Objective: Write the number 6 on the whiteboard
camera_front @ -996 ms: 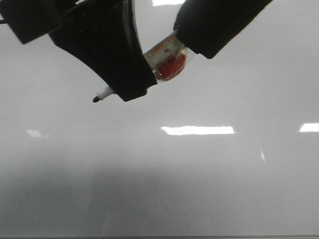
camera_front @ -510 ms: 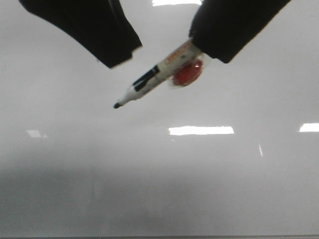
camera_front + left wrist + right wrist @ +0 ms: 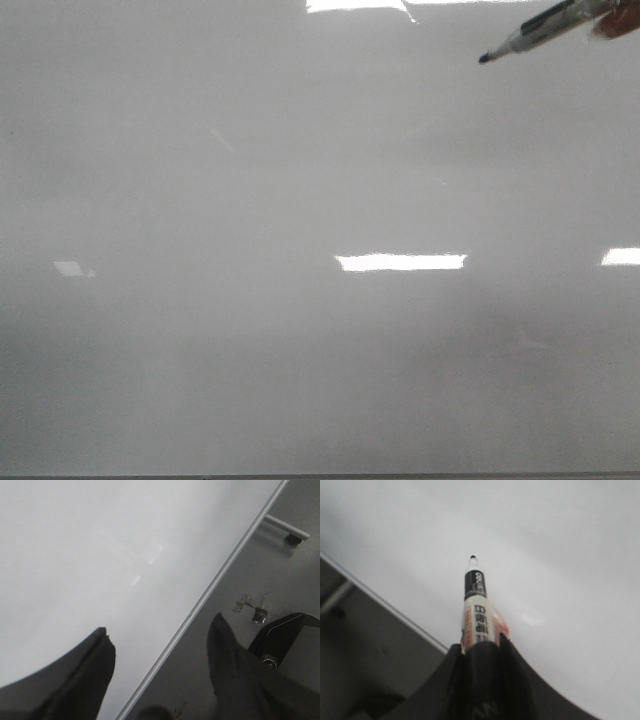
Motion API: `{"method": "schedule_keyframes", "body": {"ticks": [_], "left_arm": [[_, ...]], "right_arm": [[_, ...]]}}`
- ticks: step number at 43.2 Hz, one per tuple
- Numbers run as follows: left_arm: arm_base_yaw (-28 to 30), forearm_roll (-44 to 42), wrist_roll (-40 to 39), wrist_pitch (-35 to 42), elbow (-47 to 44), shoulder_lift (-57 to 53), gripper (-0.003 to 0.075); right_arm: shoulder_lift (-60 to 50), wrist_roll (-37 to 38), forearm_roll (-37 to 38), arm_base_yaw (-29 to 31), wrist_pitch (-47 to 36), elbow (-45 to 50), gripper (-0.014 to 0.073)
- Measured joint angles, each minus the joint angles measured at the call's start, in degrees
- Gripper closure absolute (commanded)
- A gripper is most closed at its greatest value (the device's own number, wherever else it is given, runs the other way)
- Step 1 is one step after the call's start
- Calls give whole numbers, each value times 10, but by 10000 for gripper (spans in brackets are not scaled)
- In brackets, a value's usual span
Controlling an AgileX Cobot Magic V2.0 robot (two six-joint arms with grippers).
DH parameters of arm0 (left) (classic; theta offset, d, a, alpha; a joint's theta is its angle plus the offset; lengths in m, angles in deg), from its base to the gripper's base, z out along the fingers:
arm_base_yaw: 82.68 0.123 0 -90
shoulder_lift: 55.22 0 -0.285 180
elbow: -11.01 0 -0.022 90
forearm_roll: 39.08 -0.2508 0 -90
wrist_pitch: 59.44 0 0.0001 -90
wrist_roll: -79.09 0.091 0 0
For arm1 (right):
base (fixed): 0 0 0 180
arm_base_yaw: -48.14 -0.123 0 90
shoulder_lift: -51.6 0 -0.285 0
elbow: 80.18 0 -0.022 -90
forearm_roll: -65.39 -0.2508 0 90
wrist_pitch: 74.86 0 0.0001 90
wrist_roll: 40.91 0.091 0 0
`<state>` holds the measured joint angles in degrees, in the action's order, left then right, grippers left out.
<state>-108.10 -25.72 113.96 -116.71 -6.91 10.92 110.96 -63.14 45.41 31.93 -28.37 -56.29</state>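
Observation:
The whiteboard [image 3: 300, 350] fills the front view, pale grey and glossy, with bright light reflections. No number 6 shows on it. A white marker [image 3: 530, 35] with a black tip pokes in at the top right, with a red piece [image 3: 615, 22] behind it. In the right wrist view my right gripper [image 3: 481, 647] is shut on the marker [image 3: 476, 605], whose tip points at the board [image 3: 560, 555]; I cannot tell if it touches. In the left wrist view my left gripper [image 3: 160, 623] is open and empty over the board's edge [image 3: 220, 575].
Beyond the board's metal edge the left wrist view shows grey floor [image 3: 280, 580], a wheeled stand leg [image 3: 287, 530] and a dark object [image 3: 285, 635]. The board's edge [image 3: 385, 605] also shows in the right wrist view.
Both arms have left the front view. The marker has moved up and to the right, away from the board's middle. The left gripper, which was beside the marker, has drawn away.

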Motion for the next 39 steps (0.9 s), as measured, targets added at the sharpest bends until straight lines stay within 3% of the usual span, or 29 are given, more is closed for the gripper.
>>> {"method": "schedule_keyframes", "body": {"ticks": [4, 9, 16, 39], "left_arm": [[4, 0, -2, 4, -8, -6, 314], [4, 1, -2, 11, -8, -6, 314], [4, 1, -2, 19, -8, -6, 314], [4, 3, -3, 21, -9, -6, 314]], "right_arm": [[-26, -19, -82, -4, -84, 53, 661], [-20, -62, -130, -13, -158, 81, 661], [23, -79, -142, -13, -227, 82, 661], [184, -80, -147, -10, -300, 7, 661]]}}
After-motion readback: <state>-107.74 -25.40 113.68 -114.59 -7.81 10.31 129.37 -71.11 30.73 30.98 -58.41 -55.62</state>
